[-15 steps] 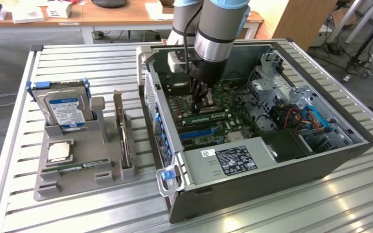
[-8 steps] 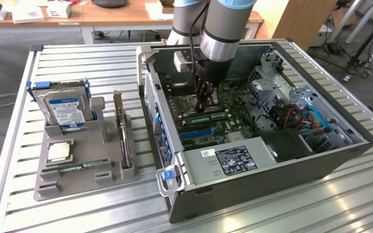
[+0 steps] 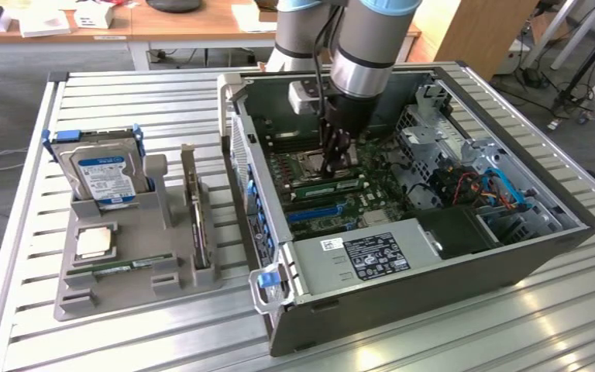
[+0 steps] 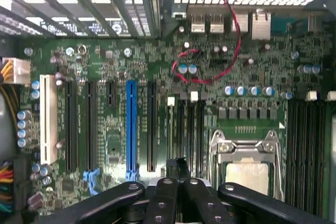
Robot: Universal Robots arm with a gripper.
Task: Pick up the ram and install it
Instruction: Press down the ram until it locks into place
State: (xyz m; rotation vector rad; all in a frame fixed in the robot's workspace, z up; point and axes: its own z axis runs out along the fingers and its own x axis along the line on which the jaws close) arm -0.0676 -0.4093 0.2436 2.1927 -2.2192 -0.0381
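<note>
The arm reaches down into the open computer case [image 3: 504, 256], which lies on its side on the slatted metal bench [image 3: 122, 341]. Its hand [image 3: 333, 159] sits low over the green motherboard [image 3: 380, 205], just above the memory slots beside the processor socket [image 3: 308, 164]. The fingers are drawn together to their narrowest, and in the wrist view the black finger linkages [image 4: 173, 198] converge on a thin dark edge that stands between the upright slots. That edge is not a board pinched in the fingers, which are shut on nothing.

A ram stick [image 3: 331, 188] lies seated in a slot directly under the hand in the exterior view, a narrow green strip running along the board (its ends look level with the slot). Well apart from it, on the exterior view's left, a grey parts holder [image 3: 80, 298] rests on the bench. It carries a hard drive [image 3: 106, 177] standing upright with a blue and white label, a square silver processor chip [image 3: 95, 242] lying flat, an expansion card [image 3: 196, 213] standing on edge, and a second green ram stick [image 3: 122, 269] lying flat along its front groove.

Inside the case, the wrist view gives a blue expansion slot [image 4: 131, 124], a white slot [image 4: 48, 116], a looping red wire [image 4: 231, 35] and the metal frame of the socket [image 4: 247, 153]. A grey power supply [image 3: 375, 252] with a black label fills the near end of the case.
</note>
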